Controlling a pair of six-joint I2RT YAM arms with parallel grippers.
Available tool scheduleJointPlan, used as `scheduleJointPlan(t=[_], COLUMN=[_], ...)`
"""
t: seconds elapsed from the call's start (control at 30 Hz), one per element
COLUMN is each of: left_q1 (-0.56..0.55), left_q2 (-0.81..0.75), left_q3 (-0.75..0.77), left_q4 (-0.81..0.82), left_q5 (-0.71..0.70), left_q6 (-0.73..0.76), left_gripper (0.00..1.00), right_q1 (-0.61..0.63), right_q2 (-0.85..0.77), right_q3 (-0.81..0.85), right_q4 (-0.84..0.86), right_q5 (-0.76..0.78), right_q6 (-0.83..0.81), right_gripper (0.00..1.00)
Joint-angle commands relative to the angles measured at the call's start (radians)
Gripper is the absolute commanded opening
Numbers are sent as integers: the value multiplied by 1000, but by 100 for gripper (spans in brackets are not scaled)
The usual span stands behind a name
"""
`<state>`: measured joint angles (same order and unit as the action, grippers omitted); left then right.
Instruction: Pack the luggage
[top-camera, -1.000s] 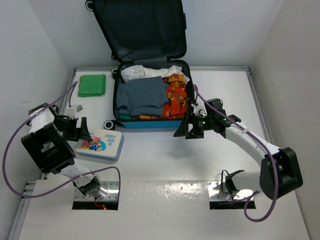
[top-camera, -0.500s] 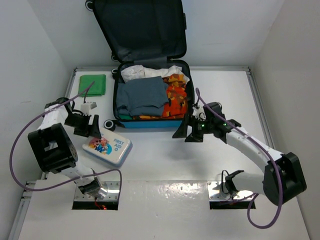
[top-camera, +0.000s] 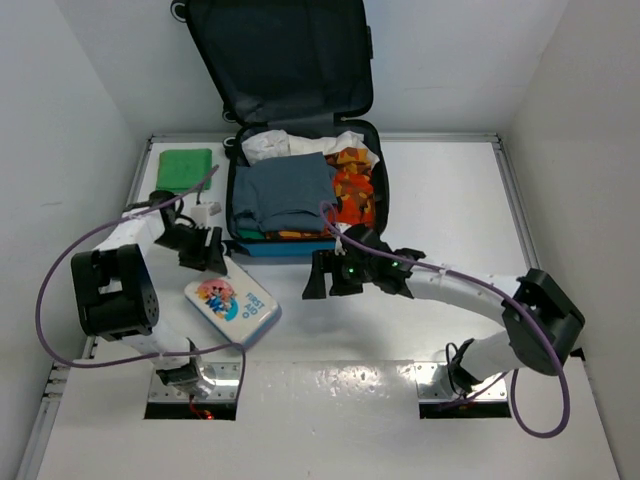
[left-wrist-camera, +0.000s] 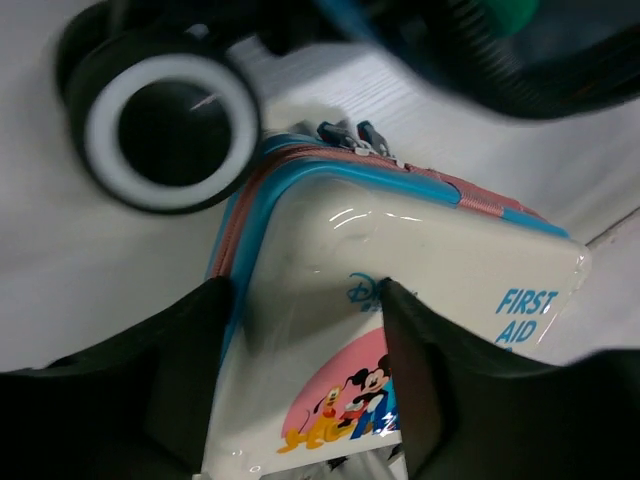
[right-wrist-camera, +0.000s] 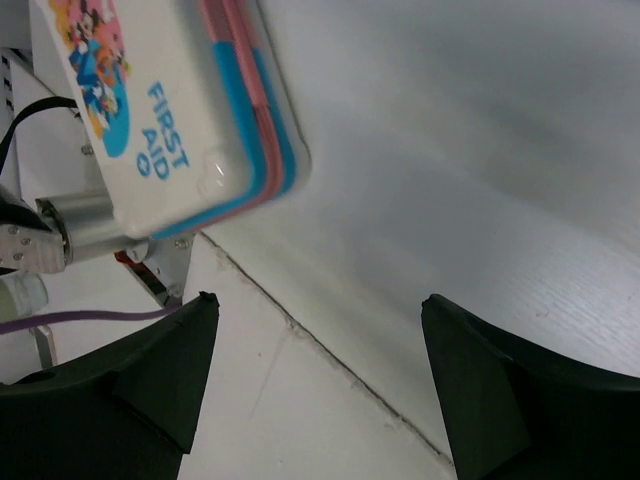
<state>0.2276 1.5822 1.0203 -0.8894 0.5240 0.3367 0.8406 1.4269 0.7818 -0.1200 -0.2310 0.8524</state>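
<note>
Top view, luggage (top-camera: 285, 60): it stands open at the far middle of the worktop (top-camera: 450, 190), with the lid leaning back against the wall.
Top view, packed: a grey garment (top-camera: 285, 195), an orange patterned garment (top-camera: 352, 195) and a white garment (top-camera: 275, 145) lie in the lower half.
Top view, left out: the first-aid box (top-camera: 232, 303) lies on the worktop near the front left corner of the luggage. A green cloth (top-camera: 185, 168) lies to the left of the luggage.
Top view, progress: I judge it partly done. The box, perhaps the cloth, and the closing remain.
Top view, arms: the left gripper (top-camera: 208, 255) is at the box's far end. The right gripper (top-camera: 318, 283) hangs just right of the box.
Left wrist view, jaws: the jaws stand apart astride a corner of the box (left-wrist-camera: 420, 270). Whether they press on it I cannot tell.
Left wrist view, hard to make out: a luggage wheel (left-wrist-camera: 165, 130) is close by. The top of the picture is blurred and dark.
Right wrist view, jaws: the jaws are apart with nothing between them. The box (right-wrist-camera: 170, 110) lies ahead, cut off at the edge.
</note>
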Motion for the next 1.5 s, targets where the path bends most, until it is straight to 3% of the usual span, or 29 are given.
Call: scheduleJointPlan(t=[0.0, 0.13, 0.33, 0.47, 0.6, 0.63, 0.73, 0.83, 0.93, 1.1, 1.37, 1.47], left_q1=[-95, -174, -278, -310, -292, -280, -269, -248, -228, -197, -177, -177], left_q2=[-7, -7, 56, 94, 33, 10, -22, -54, -79, -97, -143, -134], left_q3=[-43, -43, -14, -3, -38, -39, -63, -83, -94, -115, -161, -161], left_q4=[105, 124, 136, 145, 217, 233, 286, 335, 348, 369, 369, 369], left_q5=[-73, -82, -4, 47, 74, 100, 122, 143, 182, 231, 231, 222], left_q6=[-63, -117, -215, -289, -370, -389, -448, -476, -501, -530, -512, -512], left_gripper=[58, 31, 27, 27, 33, 33, 43, 52, 59, 70, 71, 71], right_q1=[3, -32, -72, -61, -25, 36, 132, 172, 201, 383, 541, 555], right_q2=[4, -31, -184, -230, -227, -239, -255, -269, -243, -140, 55, 128], right_q3=[74, 56, -75, -92, -37, -26, 23, 45, 118, 154, 73, 105], right_q4=[14, -35, -115, -200, -343, -378, -388, -278, -146, -11, 284, 289], right_q5=[39, -23, -154, -215, -314, -235, -107, 34, 32, 65, 78, 45], right_q6=[-47, -78, -110, -323, -465, -615, -842, -1054, -1189, -1413, -1697, -1728], right_gripper=[81, 81, 83, 79, 61, 60, 52, 46, 41, 39, 31, 28])
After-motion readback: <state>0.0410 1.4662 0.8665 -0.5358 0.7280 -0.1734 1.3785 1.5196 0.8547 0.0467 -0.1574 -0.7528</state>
